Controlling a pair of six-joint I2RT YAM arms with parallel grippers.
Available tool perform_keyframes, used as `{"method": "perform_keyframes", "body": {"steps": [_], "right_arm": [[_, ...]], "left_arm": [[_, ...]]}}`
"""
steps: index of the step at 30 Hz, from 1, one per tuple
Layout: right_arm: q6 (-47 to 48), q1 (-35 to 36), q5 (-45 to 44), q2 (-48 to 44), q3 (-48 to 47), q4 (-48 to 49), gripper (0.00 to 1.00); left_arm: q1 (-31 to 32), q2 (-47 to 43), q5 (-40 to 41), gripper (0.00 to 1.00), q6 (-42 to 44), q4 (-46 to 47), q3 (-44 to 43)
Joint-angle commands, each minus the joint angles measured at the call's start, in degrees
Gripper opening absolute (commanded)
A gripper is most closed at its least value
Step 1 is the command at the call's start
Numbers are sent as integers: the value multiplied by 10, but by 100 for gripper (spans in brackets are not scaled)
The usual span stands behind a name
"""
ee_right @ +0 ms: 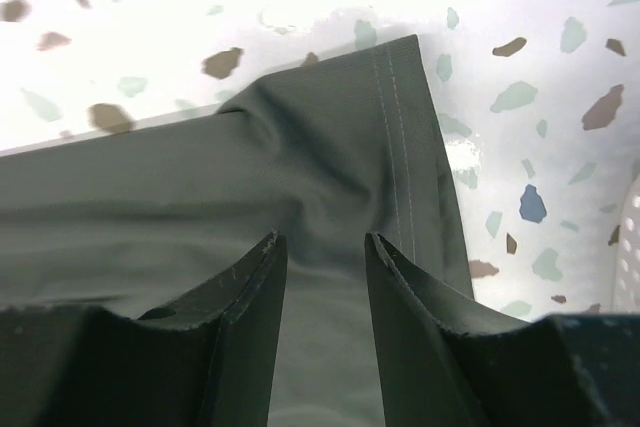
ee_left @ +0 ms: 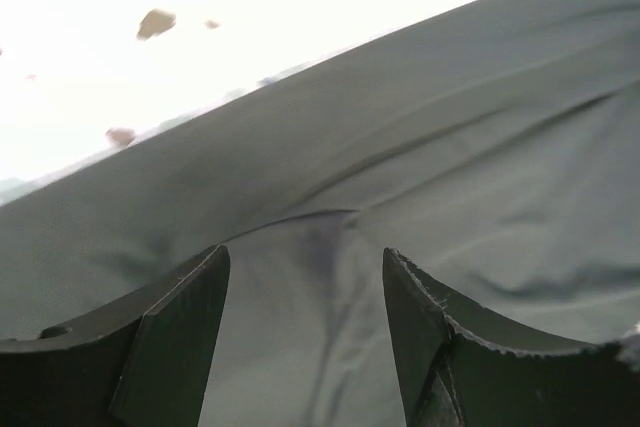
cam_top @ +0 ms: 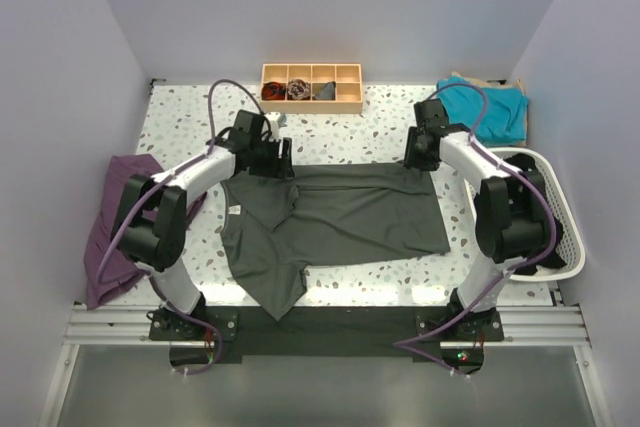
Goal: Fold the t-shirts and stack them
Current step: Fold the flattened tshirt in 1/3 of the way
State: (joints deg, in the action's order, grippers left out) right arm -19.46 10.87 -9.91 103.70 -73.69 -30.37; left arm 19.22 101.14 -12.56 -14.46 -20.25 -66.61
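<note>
- The dark grey t-shirt [cam_top: 345,215] lies spread across the middle of the speckled table [cam_top: 180,117], with its far-left sleeve folded over.
- The left gripper [cam_top: 268,159] is on the shirt's far-left edge, its jaws parted and not clamped, with puckered cloth showing between them.
- The right gripper [cam_top: 418,155] is at the far-right hem corner, its jaws apart above the cloth.
- The teal t-shirt [cam_top: 490,112] lies at the far right.

Left pincer [ee_left: 305,250] and right pincer [ee_right: 322,237] low, jaws apart.

wooden tray [cam_top: 311,105]: far centre | white basket [cam_top: 568,237]: right edge
</note>
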Motion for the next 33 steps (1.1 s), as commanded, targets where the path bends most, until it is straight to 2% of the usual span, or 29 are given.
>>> {"method": "perform_keyframes", "body": {"steps": [1, 11, 22, 27, 33], "right_arm": [[5, 8, 25, -61, 15, -1, 42], [-3, 13, 34, -96, 44, -14, 43], [-7, 13, 36, -97, 51, -21, 43], [-7, 13, 38, -96, 56, -20, 44], [-8, 13, 45, -90, 58, -19, 44]], "left_arm": [[16, -48, -76, 68, -21, 72, 20], [62, -16, -71, 67, -26, 59, 24], [114, 3, 61, 62, -32, -10, 12], [130, 3, 139, 62, -51, -10, 16], [139, -19, 169, 62, -65, 14, 27]]}}
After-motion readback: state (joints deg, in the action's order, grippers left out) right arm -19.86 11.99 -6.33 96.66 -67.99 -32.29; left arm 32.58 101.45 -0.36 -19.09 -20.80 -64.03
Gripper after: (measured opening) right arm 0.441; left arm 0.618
